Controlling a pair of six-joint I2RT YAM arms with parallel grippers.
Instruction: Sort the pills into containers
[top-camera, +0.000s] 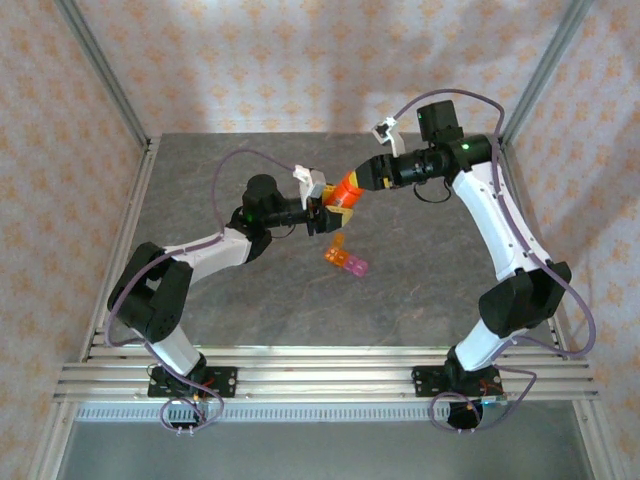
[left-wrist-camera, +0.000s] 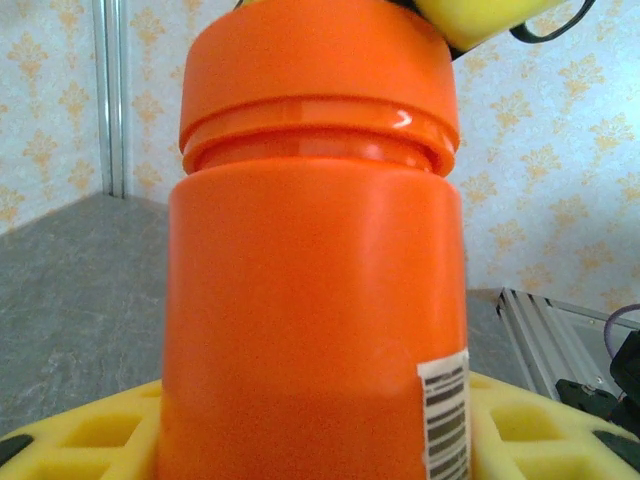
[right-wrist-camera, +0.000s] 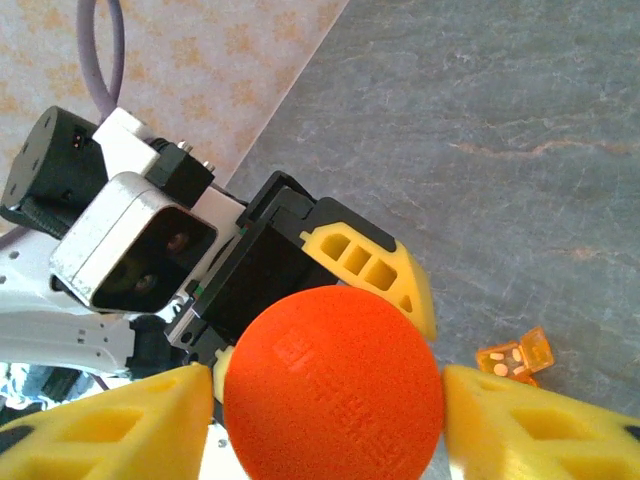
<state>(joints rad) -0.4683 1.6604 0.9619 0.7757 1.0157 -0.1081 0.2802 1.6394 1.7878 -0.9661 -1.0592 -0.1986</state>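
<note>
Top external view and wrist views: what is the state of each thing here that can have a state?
orange bottle: cap on, held above the table.
left gripper: shut on the orange bottle's body.
right gripper: fingers on both sides of the cap; grip not clear.
containers: lying on the table, orange end cell open, pills inside.

Robot lab test cell. Grey stone-look table (top-camera: 400, 300) is enclosed by aluminium frame posts (top-camera: 100, 70) and patterned backdrop panels (top-camera: 300, 60). Left arm (top-camera: 200, 255) and right arm (top-camera: 505, 225) are bolted to slotted rails (top-camera: 320, 375) at its near edge.
</note>
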